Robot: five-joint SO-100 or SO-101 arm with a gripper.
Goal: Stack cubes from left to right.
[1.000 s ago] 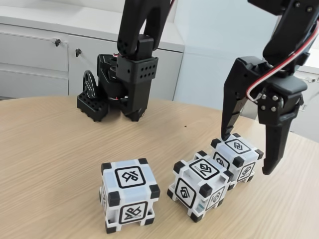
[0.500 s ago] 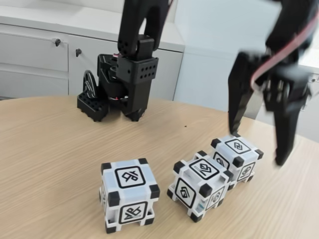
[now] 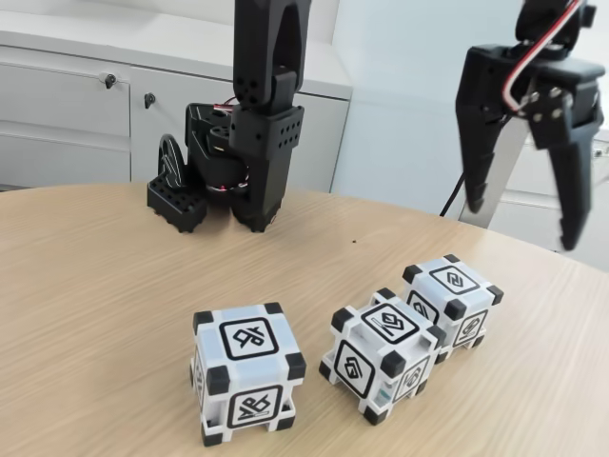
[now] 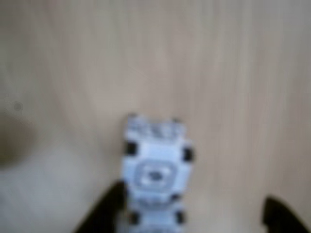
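Standing all three on the wooden table, the cubes are not stacked at all, so I judge that the task is at its very beginning. In the fixed view the left cube sits alone near the front edge of the picture, well apart from the others. The middle cube and the right cube are touching or almost touching each other; I cannot tell if a small gap is between them. No cube is on top of another, and every stacking step is left to do.

The gripper hangs in the air above and a little behind the right cube, with its two fingers spread wide and nothing between them. It is released and holds no cube. In the wrist view, which is blurred, one cube and part of a second show below the camera, and the dark fingertips appear at the bottom corners on both sides of them, not touching them.

For moving, the table has much free surface at the left and behind the cubes, up to the arm's base at the back. The tight place is between the middle and right cubes: a finger going down there has little room and could push the neighbour. The right cube is also near the round table edge at the right, so a push that way seems risky.
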